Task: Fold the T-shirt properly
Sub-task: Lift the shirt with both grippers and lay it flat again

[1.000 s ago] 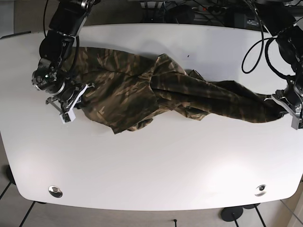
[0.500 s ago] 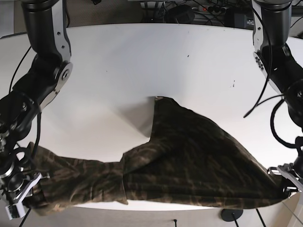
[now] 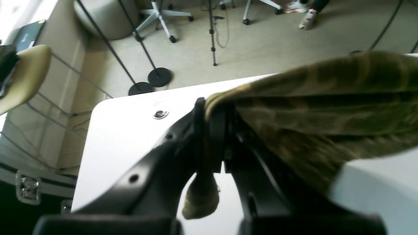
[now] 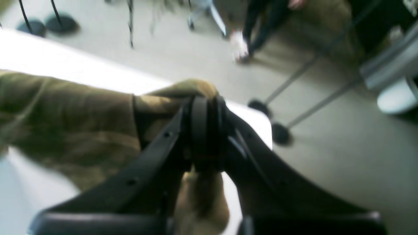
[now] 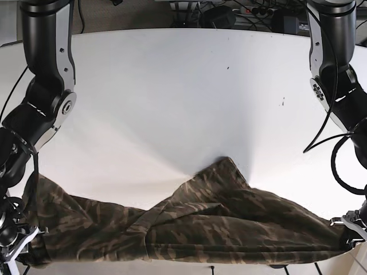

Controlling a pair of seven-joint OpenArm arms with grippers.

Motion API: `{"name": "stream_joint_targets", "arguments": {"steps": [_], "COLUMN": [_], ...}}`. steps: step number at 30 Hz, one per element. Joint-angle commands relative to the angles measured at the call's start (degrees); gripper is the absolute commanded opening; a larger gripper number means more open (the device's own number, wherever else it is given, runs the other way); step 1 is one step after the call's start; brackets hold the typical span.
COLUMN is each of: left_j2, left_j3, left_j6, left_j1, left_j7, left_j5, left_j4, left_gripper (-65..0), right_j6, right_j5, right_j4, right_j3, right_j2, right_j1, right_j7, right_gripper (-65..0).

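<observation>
The camouflage T-shirt [image 5: 189, 223] hangs stretched in a long band across the near edge of the white bench [image 5: 172, 97], held at both ends — the whole cloth is held up in the air above the bench. The left gripper [image 3: 212, 130], at the base view's lower right, has its jaws clamped on an olive fold of the T-shirt, a small tuft poking out below them. The right gripper [image 4: 204, 130], at the lower left, has its jaws pinched together on the opposite end — that view is blurred, though cloth shows above and below them.
</observation>
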Motion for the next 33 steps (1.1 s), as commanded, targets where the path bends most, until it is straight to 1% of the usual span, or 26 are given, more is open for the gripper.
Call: {"name": "stream_joint_targets", "arguments": {"steps": [1,3,5,10,12,14,16,17,18,19,22,23,24,26,28,31,33], "left_j2": [-0.6,-0.6,-0.9,-0.9,-1.0,-1.2,-2.5,-2.9,-3.0,-3.1,-2.7,-2.6,-2.5,-1.9,0.0,0.7,1.7], "left_j3": [0.0,2.3,5.0,6.9,9.5,9.7,9.7,9.6,9.4,8.1,2.2,0.2,-1.2,-5.3,-8.2,-11.4,-13.5], "left_j6": [0.5,0.6,0.6,0.6,0.6,0.4,0.4,0.4,0.4,0.4,0.4,0.4,0.4,0.3,-0.3,-4.3,-5.8], "left_j1": [-3.2,-5.0,-8.9,-20.5,-25.5,-25.9,-24.7,-20.7,-17.5,-11.9,0.1,5.9,9.8,20.1,27.3,37.8,42.2], "left_j7": [-3.2,-6.5,-8.9,-9.2,-9.8,-10.4,-10.4,-10.4,-10.4,-10.4,-10.4,-10.4,-10.4,-11.0,-13.9,-17.0,-17.5], "left_j5": [0.4,0.4,0.4,0.4,0.4,0.4,0.4,0.3,0.2,0.2,0.2,0.1,0.1,0.1,0.1,0.1,0.1], "left_j4": [0.4,-4.2,-8.9,-13.2,-13.2,-13.1,-11.5,-9.7,-7.8,-5.1,-0.5,1.2,2.5,5.3,6.0,6.3,5.9], "left_gripper": [-65.0,-65.0,-65.0,-65.0,-65.0,-65.0,-65.0,-65.0,-65.0,-65.0,-65.0,-65.0,-65.0,-65.0,-65.0,-65.0,-65.0], "right_j6": [-0.34,-0.34,-0.34,-0.34,-0.34,-0.34,-0.34,-0.34,-0.34,-0.34,-0.34,-0.34,-0.34,-0.34,-0.34,-0.34,-0.34], "right_j5": [-1.1,-0.7,-0.5,-0.6,-0.5,-0.5,-0.4,0.2,2.2,5.2,9.4,10.0,10.1,10.4,10.4,10.4,10.4], "right_j4": [-5.3,-12.8,-16.8,-18.5,-18.4,-18.3,-18.3,-17.7,-15.9,-13.2,-7.5,-4.6,-2.5,1.4,2.8,7.9,10.8], "right_j3": [-1.4,-4.6,-6.9,-7.6,-7.6,-7.6,-7.3,-7.2,-7.2,-7.1,-6.6,-4.0,-2.4,1.2,4.0,6.9,8.3], "right_j2": [0.8,0.9,1.2,1.0,0.9,1.2,1.4,2.9,3.7,4.9,6.0,5.7,5.5,3.7,2.2,-0.8,-2.9], "right_j1": [3.3,5.6,9.2,18.7,21.6,22.2,20.9,17.3,14.7,9.3,-1.8,-8.3,-12.5,-22.7,-30.3,-41.2,-46.7], "right_j7": [3.6,8.2,11.7,11.8,11.8,11.8,11.8,11.8,11.8,11.8,11.8,11.8,11.8,11.8,12.1,12.2,12.2], "right_gripper": [-63.3,-63.3,-63.3,-63.3,-63.3,-63.3,-63.3,-63.1,-63.1,-63.1,-63.1,-63.1,-63.1,-63.1,-63.1,-63.1,-63.1]}}
